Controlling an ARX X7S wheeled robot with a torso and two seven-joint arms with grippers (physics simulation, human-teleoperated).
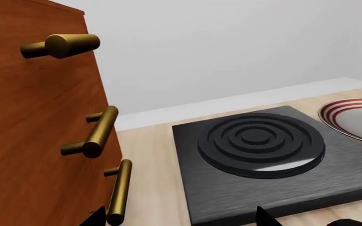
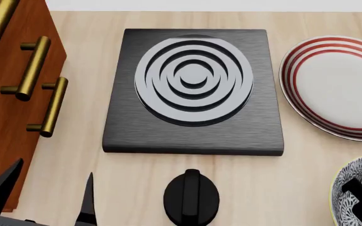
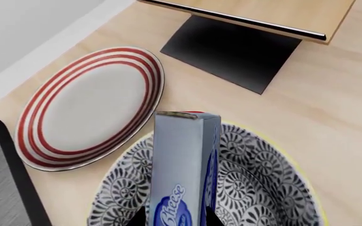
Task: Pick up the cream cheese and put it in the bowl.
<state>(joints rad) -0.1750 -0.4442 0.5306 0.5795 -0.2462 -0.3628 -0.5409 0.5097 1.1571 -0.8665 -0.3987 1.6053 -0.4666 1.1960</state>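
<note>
Right gripper [image 3: 176, 221], fingers pinching the cream cheese [image 3: 182, 165] upright directly over the patterned bowl [image 3: 256, 188], beside the red-ringed plate [image 3: 90, 108]; left gripper [image 2: 43, 197], jaws spread near the cabinet [image 2: 5, 122], seemingly holding nothing; black burner [image 2: 193, 89] between.

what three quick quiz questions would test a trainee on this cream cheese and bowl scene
1. True or false: the cream cheese is lying flat on the red-striped plate.
2. Which gripper holds the box? A) left gripper B) right gripper
3. Fill in: in the right wrist view, the box stands on end over the patterned ___.

Key:
1. False; it is gripped over the bowl, apart from the plate.
2. B.
3. bowl.
</note>
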